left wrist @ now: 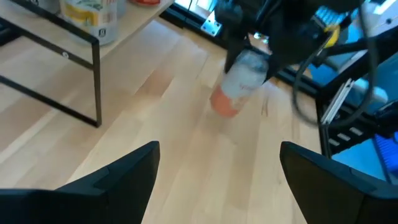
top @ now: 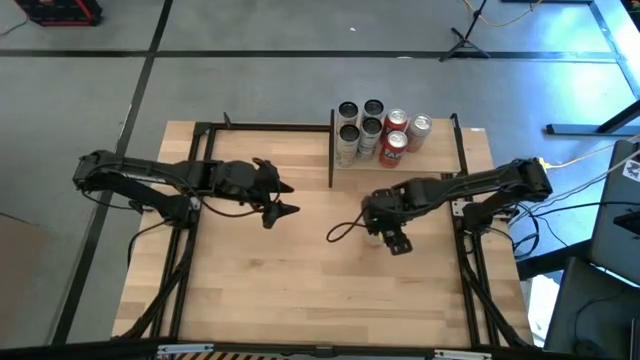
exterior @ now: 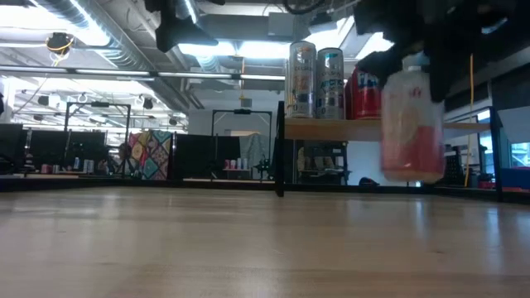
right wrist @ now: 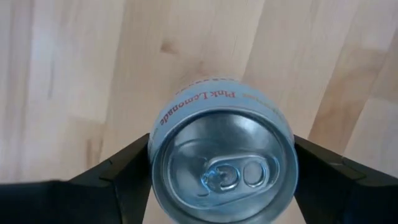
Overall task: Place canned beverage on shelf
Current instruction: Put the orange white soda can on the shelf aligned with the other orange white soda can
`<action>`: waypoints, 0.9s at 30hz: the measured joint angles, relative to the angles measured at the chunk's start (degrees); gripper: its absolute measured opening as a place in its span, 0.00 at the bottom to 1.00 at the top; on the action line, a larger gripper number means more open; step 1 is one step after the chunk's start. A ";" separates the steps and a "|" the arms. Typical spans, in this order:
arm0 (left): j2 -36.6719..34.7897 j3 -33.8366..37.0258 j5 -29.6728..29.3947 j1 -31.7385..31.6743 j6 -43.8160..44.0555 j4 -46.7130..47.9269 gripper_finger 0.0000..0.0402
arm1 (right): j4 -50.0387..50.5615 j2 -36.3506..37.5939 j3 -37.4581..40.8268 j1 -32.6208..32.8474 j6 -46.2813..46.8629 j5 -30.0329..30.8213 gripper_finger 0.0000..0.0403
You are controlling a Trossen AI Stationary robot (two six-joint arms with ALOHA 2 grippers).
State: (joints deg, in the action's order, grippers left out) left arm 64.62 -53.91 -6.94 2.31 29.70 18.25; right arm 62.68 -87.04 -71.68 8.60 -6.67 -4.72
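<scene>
Wooden desk [top: 260,290] from above: the right hand [top: 392,232] sits near the shelf [top: 440,150], hiding the can it carries. In the low view that pink can [exterior: 411,124] hangs blurred above the desk, its top cut off by the hand. The left wrist view shows the left hand [left wrist: 217,180] spread wide and empty. The right wrist view shows both fingers [right wrist: 124,168] clamping the can's sides.
</scene>
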 joint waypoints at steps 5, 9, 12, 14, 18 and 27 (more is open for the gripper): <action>0.06 0.00 -1.05 0.02 1.68 -1.53 0.82 | -5.33 -0.09 5.12 0.00 -0.61 2.18 0.75; 0.06 0.00 -1.11 0.02 2.83 -1.50 0.82 | -6.01 -0.12 6.96 0.00 -0.66 2.16 0.75; 0.06 0.00 -1.13 0.02 2.96 -1.35 0.82 | -6.32 -0.12 7.41 0.00 -0.68 2.19 0.75; 0.06 0.00 -1.49 0.02 2.96 -1.36 0.82 | -6.97 -0.11 7.41 0.00 -0.68 2.17 0.75; 0.06 0.00 -1.53 0.02 2.96 -1.36 0.82 | -8.18 -0.46 7.39 0.00 -0.70 2.15 0.75; 0.29 0.02 -1.54 0.02 2.77 -1.34 0.82 | -7.59 -3.35 7.31 0.05 1.40 2.19 0.92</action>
State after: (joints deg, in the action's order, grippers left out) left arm 64.92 -53.89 -8.48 2.33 32.47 16.91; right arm 55.08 -90.39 -64.37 8.65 -5.28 -2.53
